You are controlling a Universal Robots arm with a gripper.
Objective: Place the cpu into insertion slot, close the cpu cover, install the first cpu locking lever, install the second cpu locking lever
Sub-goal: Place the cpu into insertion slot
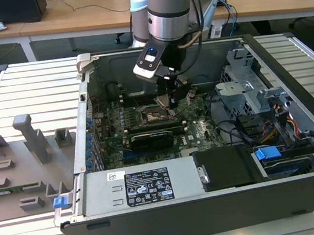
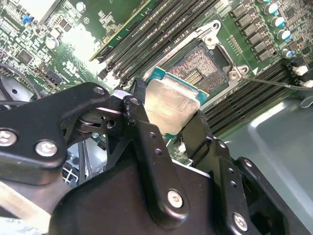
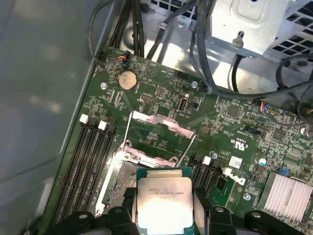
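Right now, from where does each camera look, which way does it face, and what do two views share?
Exterior view: off the arm, above the open case, looking down into it; the arm and end effector show.
First wrist view: at the wrist, looking down on the board and open cover; the end effector shows, gripping the cpu.
Second wrist view: at the wrist, looking past the fingers at the socket.
Shared: both wrist views show the gripped cpu near the socket.
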